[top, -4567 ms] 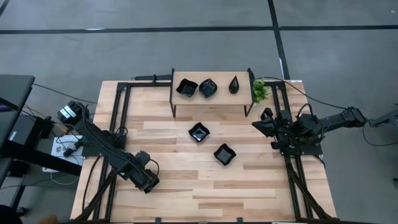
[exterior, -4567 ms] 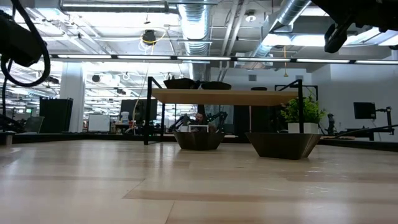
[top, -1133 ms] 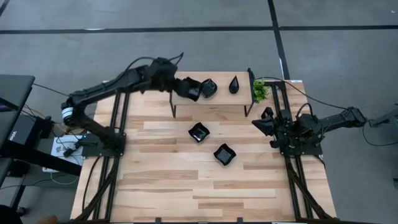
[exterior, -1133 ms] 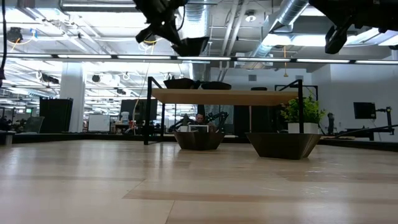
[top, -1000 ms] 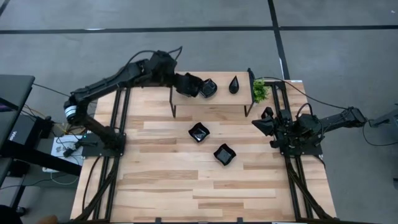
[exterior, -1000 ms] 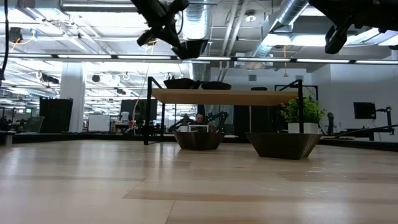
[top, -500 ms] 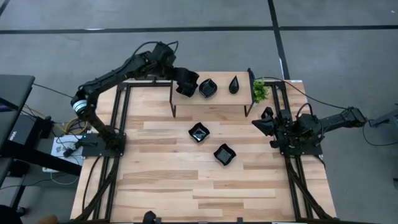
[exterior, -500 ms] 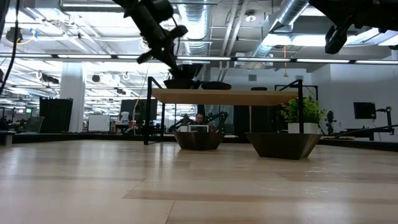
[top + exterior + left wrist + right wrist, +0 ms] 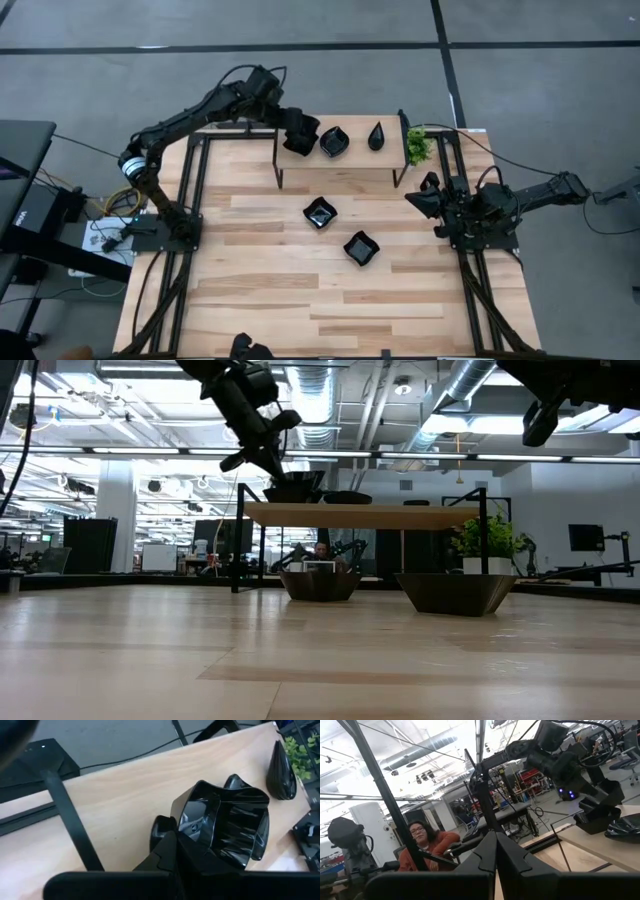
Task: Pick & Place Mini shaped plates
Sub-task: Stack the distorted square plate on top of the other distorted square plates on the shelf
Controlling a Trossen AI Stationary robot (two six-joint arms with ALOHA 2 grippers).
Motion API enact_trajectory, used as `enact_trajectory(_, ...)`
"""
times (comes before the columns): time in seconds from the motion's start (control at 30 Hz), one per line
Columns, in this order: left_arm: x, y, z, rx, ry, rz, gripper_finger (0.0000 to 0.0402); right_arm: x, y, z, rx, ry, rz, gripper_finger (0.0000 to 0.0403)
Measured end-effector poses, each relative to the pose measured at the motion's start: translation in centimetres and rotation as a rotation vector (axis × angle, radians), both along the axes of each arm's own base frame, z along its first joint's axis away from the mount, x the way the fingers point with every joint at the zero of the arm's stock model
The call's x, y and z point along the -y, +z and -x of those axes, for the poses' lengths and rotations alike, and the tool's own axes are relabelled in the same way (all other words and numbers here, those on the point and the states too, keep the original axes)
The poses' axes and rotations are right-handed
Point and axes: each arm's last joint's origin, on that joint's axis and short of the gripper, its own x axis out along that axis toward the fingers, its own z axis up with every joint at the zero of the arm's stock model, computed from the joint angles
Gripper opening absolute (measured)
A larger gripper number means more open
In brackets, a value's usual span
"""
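Observation:
My left gripper (image 9: 296, 131) is shut on a wavy-edged black mini plate (image 9: 225, 827) at the left end of the wooden shelf (image 9: 340, 160). In the low view this plate (image 9: 296, 487) sits right at the shelf top (image 9: 365, 515); whether it rests there or on another plate, I cannot tell. Another wavy plate (image 9: 334, 141) and a teardrop plate (image 9: 376, 136) stand on the shelf. Two more plates (image 9: 320, 212) (image 9: 360, 247) rest on the table. My right gripper (image 9: 425, 200) waits shut, raised at the table's right side. My left gripper holds the plate by the wall on its left side (image 9: 181, 822), pinched between the two fingers. The fingers slant down from the table's far left. The plate stays hollow side up beyond the fingertips. What its underside touches is hidden.
A small green plant (image 9: 418, 146) stands by the shelf's right end. Black frame rails run along both sides of the table (image 9: 300, 300). A dark object (image 9: 245, 346) shows at the near edge. In the right wrist view a person (image 9: 425, 840) sits beyond the table.
My left gripper, still shut on the plate, has come down and slightly toward the table's left, bringing the plate from well above the shelf to the shelf's left end. In the last half second it has barely moved.

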Motion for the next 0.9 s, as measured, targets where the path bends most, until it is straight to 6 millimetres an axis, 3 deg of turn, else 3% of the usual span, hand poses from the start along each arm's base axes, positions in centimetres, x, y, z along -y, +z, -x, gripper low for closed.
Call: enact_trajectory(0.9, 0.67, -0.35, 0.01, -0.044, -0.025, 0.033, 0.0003, 0.0, 0.0, 0.0, 0.004, 0.01, -0.033, 0.0)
